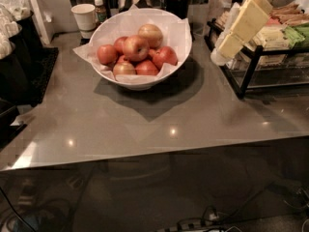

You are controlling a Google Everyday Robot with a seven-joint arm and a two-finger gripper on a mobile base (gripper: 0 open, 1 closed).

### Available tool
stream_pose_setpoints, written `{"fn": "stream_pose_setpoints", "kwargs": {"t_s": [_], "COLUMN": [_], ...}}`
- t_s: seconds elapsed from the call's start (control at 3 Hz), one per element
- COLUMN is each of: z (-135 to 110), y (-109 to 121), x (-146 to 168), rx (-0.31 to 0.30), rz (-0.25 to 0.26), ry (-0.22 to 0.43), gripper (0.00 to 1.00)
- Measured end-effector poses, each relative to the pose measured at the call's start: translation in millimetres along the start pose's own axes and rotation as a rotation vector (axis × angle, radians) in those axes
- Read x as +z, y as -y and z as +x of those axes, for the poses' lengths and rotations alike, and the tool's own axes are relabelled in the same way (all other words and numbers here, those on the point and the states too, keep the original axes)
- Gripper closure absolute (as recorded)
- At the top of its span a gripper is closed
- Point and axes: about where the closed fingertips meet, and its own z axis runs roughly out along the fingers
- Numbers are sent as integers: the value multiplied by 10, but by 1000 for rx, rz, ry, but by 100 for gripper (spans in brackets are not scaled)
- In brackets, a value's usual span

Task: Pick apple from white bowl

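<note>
The white bowl (141,84), lined with crinkled white paper, stands at the back middle of the grey counter. It holds several apples. The large pinkish-red streaked apple (135,48) lies on top near the middle, with a paler yellow-tan apple (150,34) behind it and smaller deep-red apples around it. My gripper (222,55) hangs down from the top right corner, cream and white, tilted left. It is to the right of the bowl's rim, apart from it and above the counter, holding nothing.
A white paper cup (85,16) and a small bottle (100,9) stand behind the bowl on the left. A black wire rack (251,62) of packets sits right beside my gripper. Dark containers (19,66) line the left edge. The grey counter (159,120) stretches forward.
</note>
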Motion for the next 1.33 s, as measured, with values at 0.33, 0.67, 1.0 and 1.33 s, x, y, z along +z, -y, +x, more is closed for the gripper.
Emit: {"fn": "stream_pose_setpoints", "kwargs": {"t_s": [0.33,0.67,1.0,1.33], "z": [-189,-528,-582,-552], "y": [173,243,240,313], "x": [445,1009,1108,1162], "rx": [18,-16,-24,40], "rz": [9,-67,-84,-37], "ry": [45,95,100,139], "gripper": [0,0,0,0]}}
